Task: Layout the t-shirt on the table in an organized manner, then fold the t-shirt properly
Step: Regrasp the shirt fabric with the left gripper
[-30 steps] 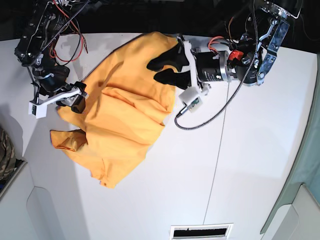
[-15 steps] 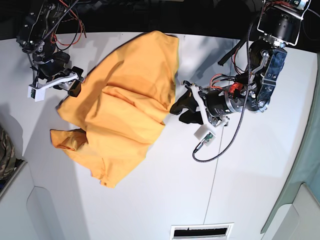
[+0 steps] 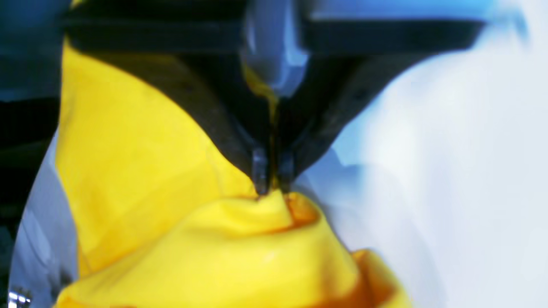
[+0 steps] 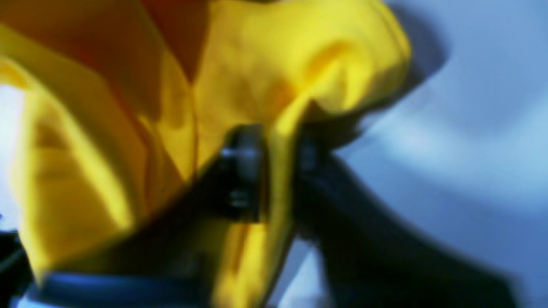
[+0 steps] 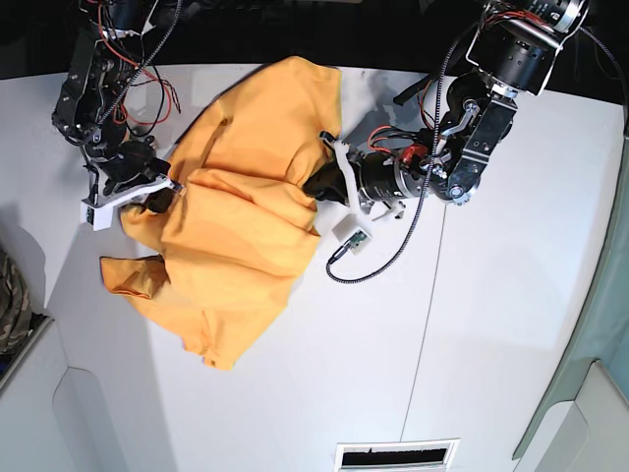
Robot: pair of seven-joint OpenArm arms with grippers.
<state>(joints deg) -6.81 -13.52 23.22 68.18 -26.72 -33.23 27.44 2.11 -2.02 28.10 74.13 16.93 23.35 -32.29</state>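
Your table point(image 5: 491, 324) carried the shirt point(image 5: 236, 236), rumpled and bunched over its far left part. Your left gripper point(image 3: 272, 188) was pinching a fold at the shirt's right edge, and your right gripper point(image 4: 274, 171) was clamped on cloth at its left edge.

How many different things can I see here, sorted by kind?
Shirts: 1, the t-shirt
Tables: 1, the table
Grippers: 2, left gripper and right gripper, both shut on the shirt
Camouflage cloth: 1, at the edge
Total: 5
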